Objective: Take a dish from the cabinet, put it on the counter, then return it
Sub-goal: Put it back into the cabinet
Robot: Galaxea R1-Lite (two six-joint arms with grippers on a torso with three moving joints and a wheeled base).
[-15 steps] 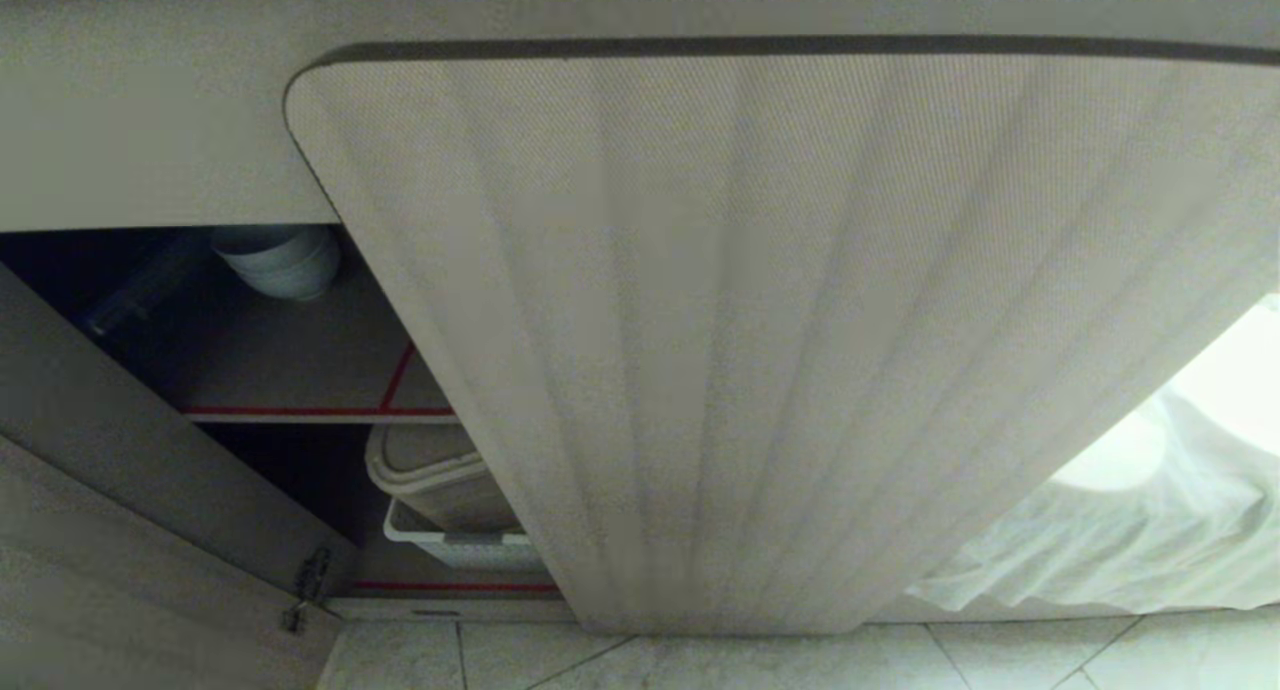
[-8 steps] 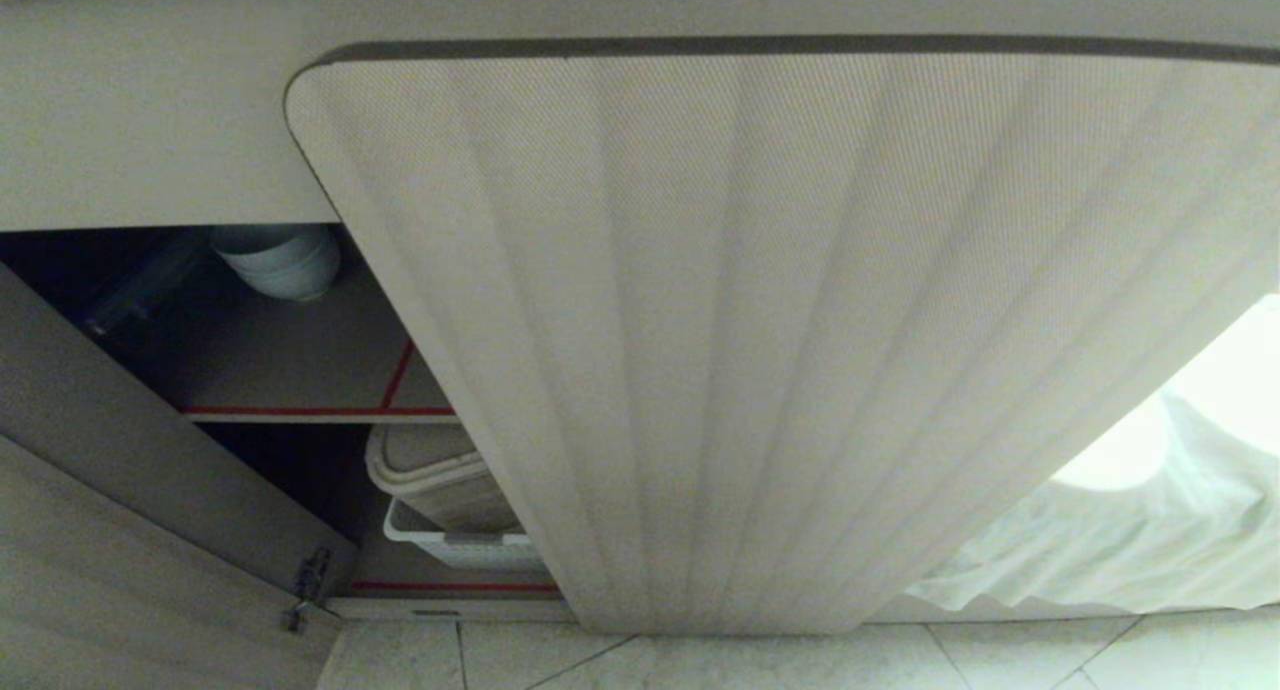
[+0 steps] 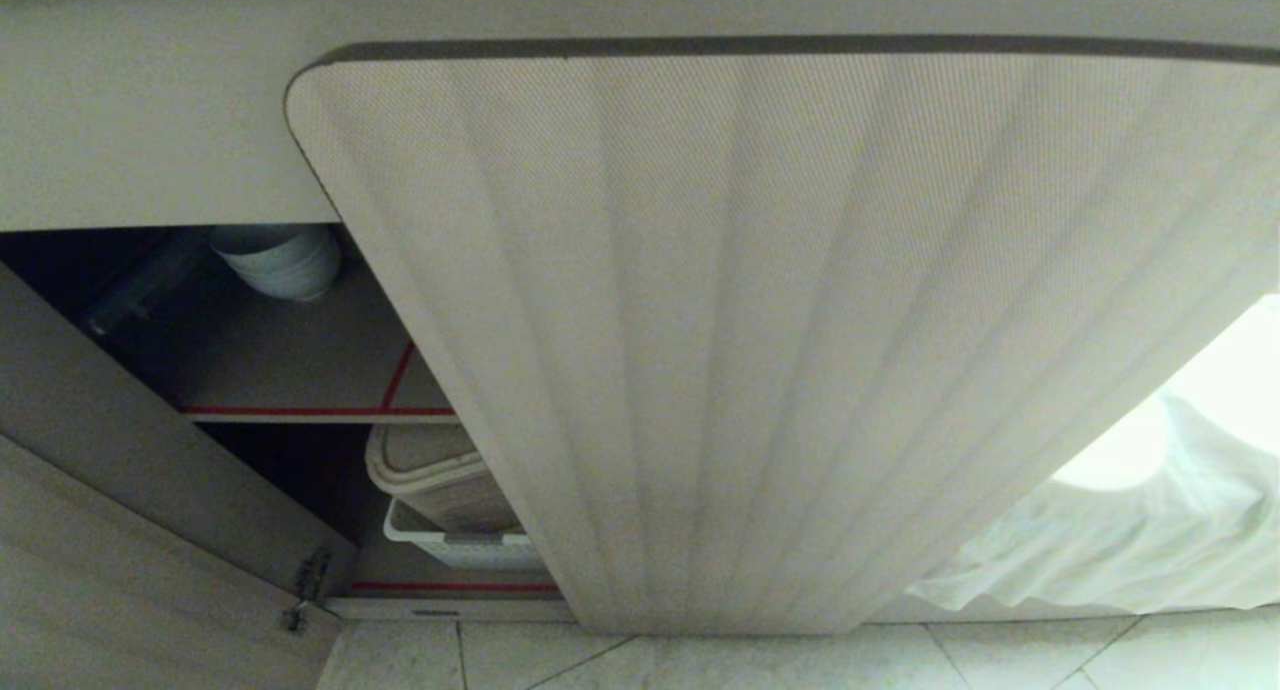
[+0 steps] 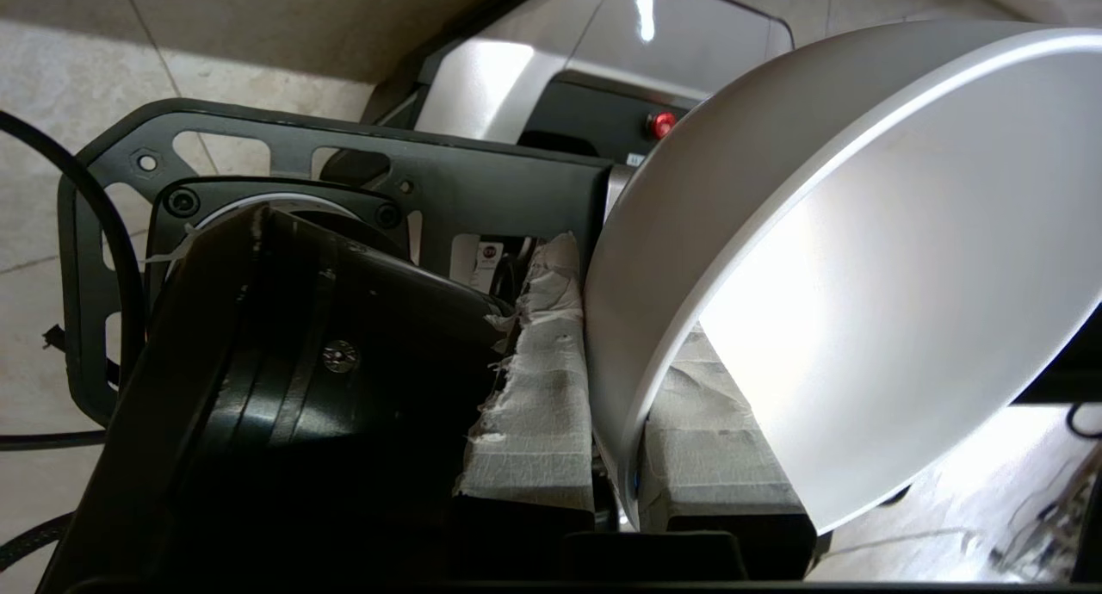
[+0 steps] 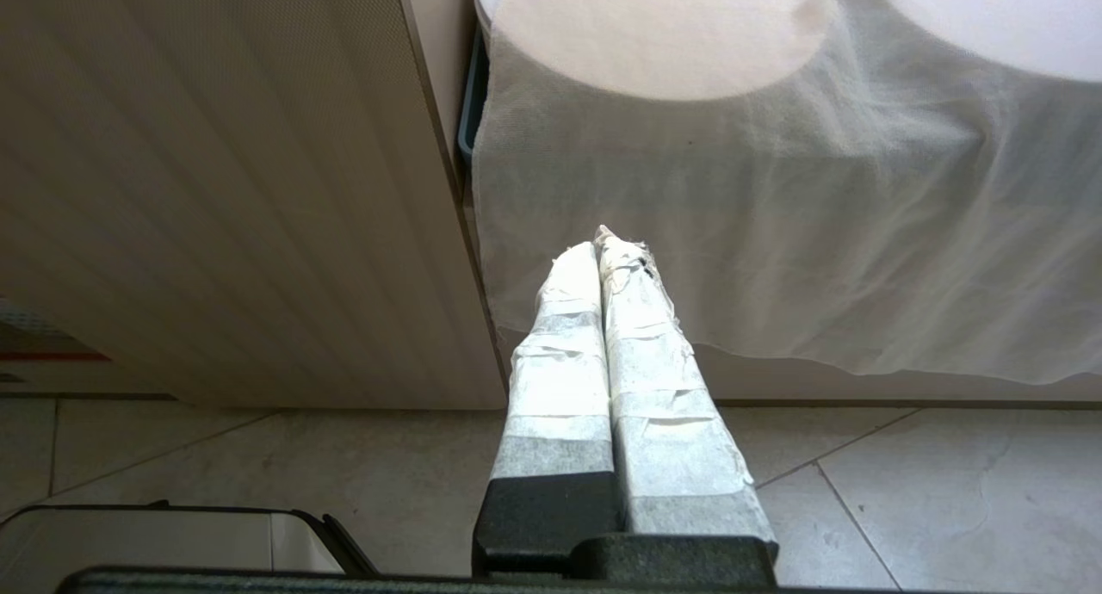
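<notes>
My left gripper (image 4: 613,361) is shut on the rim of the dish (image 4: 861,275), a plain white bowl held on edge. One taped finger (image 4: 534,387) lies against its outside and the other against its inside. Behind them show my own black frame and the floor tiles. The cabinet (image 3: 300,370) stands open on the left of the head view, its ribbed door (image 3: 780,340) shut across the middle; neither arm shows there. The counter's worktop is out of view. My right gripper (image 5: 598,250) is shut and empty, parked low beside the door's edge.
A stack of white bowls (image 3: 278,258) sits on the red-edged upper shelf. Below stand a beige lidded bin (image 3: 440,475) and a white basket (image 3: 455,548). The other door (image 3: 120,530) hangs open at the left. A white cloth (image 3: 1120,540) drapes at the right.
</notes>
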